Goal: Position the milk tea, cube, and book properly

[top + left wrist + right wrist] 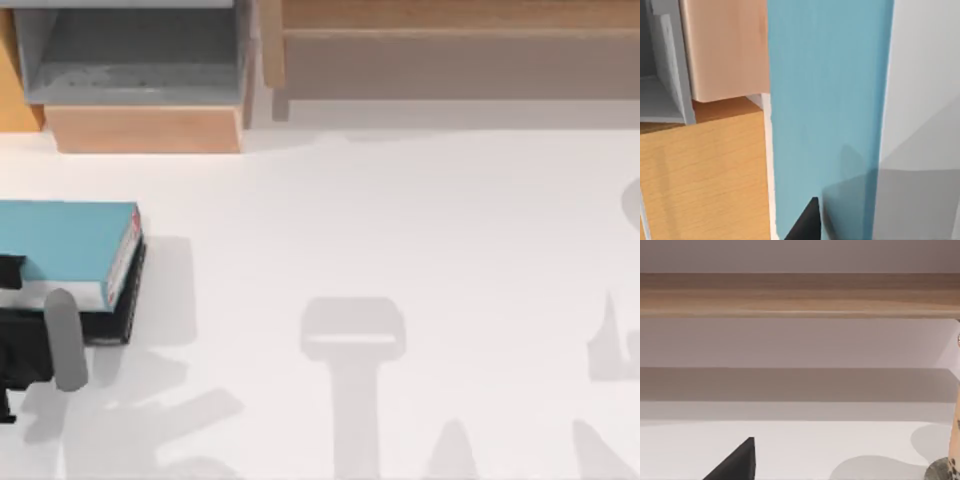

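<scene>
Table: the big white table top (400, 230) lies under the left pincer and spreads out far to its right.
Shelf: a long light wooden shelf (450, 40) stands at the back, far from the left pincer.
Cabinet: a grey open box with wooden sides (140, 70) stands at the back, just past the pincer. I think the book may go there, since it is so close.
Book: the thick light-blue book with white page edges and a thin red line (70, 245) lies flat, right under the left pincer, on top of a thinner black book (125, 310). In the left wrist view its blue cover (825, 110) is very close, so the arm looks set to pick it up.
Left pincer: the black left pincer (10, 300) is over the near end of the blue book. One dark finger tip (807, 225) is near the cover. I cannot tell how wide it is open or if it holds the book.
Right pincer: one dark finger tip (737, 462) hangs over the bare table, facing the shelf. I cannot tell its opening. It looks idle.
</scene>
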Controlling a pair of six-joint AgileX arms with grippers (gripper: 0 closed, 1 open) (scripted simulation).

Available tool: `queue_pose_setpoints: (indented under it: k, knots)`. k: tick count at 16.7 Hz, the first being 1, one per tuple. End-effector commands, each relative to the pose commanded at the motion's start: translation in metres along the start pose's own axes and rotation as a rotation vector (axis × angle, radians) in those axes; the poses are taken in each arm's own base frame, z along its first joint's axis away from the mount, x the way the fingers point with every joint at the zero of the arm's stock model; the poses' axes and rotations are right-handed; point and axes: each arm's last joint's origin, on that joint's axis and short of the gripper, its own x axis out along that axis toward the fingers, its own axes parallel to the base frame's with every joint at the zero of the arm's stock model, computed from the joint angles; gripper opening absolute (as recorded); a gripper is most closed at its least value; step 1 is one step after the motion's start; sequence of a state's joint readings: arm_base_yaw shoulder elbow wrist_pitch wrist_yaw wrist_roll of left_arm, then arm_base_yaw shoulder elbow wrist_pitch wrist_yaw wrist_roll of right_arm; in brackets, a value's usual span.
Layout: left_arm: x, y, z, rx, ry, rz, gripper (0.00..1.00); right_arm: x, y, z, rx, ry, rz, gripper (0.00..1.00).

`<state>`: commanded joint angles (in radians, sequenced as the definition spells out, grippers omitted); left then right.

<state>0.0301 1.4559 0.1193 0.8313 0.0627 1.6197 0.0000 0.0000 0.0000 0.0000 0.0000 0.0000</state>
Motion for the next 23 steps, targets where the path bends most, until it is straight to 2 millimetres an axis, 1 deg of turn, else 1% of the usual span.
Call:
queue_pose_setpoints:
  k: [7, 20, 21, 23]
  knots:
    - [0.0032, -0.0034, -0.0005, -0.005, 0.001, -0.018, 0.00, 0.0000, 0.0000, 0.0000, 0.000, 0.000, 0.000, 1.00]
    - [0.0032, -0.0034, -0.0005, -0.005, 0.001, -0.018, 0.98, 0.0000, 0.0000, 0.0000, 0.000, 0.000, 0.000, 1.00]
    - [0.0032, -0.0034, -0.0005, -0.005, 0.001, -0.018, 1.00, 0.0000, 0.0000, 0.0000, 0.000, 0.000, 0.000, 1.00]
    - [0.0032, -0.0034, -0.0005, -0.005, 0.001, -0.018, 1.00, 0.0000, 0.0000, 0.0000, 0.000, 0.000, 0.000, 1.00]
